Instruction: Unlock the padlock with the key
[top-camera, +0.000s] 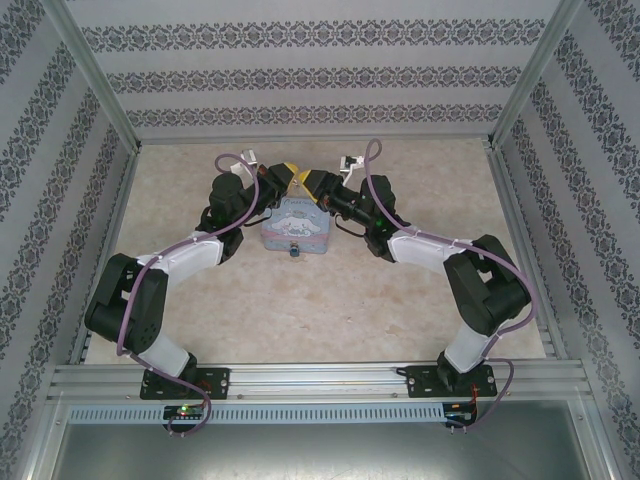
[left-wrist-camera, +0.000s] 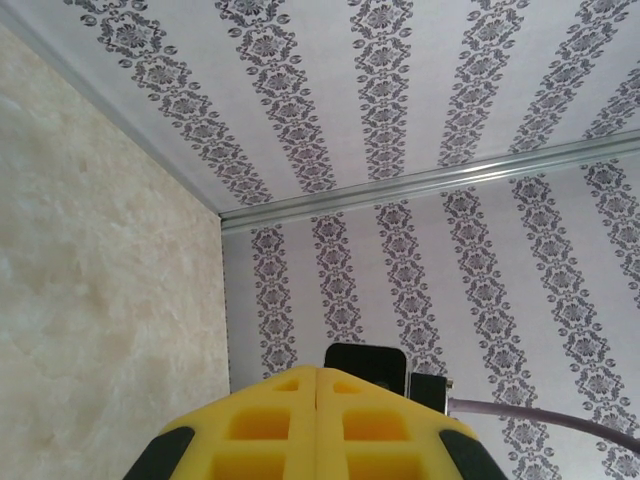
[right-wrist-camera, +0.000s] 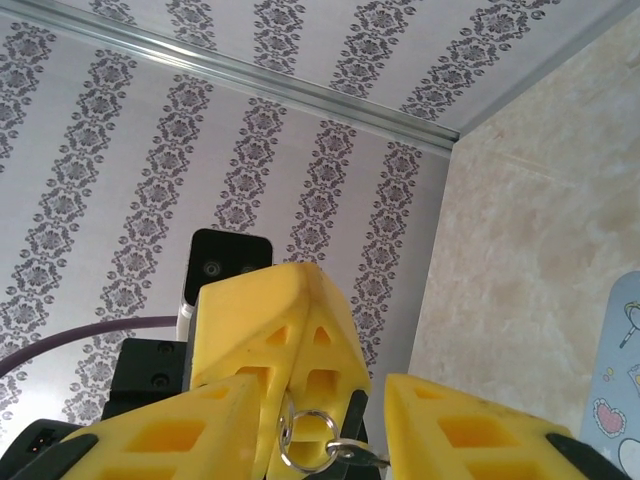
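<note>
Overhead, finds both arms folded inward, the left gripper (top-camera: 284, 174) and right gripper (top-camera: 308, 182) tip to tip just behind the pale blue cartoon tin (top-camera: 295, 225) on the beige table (top-camera: 420, 320). Spots the padlock (top-camera: 295, 250) as a tiny dark speck right at the tin's near edge, apart from both claws; cannot tell whether hooked to the tin. From the left wrist, sees yellow fingers (left-wrist-camera: 260, 430) pressed flat together, no gap along the seam. From the right wrist, catches the left gripper clamped on the key (right-wrist-camera: 362, 457) by its metal ring (right-wrist-camera: 303, 440), hanging between the right gripper's own fingers (right-wrist-camera: 190, 430), spread wide and gripping nothing.
</note>
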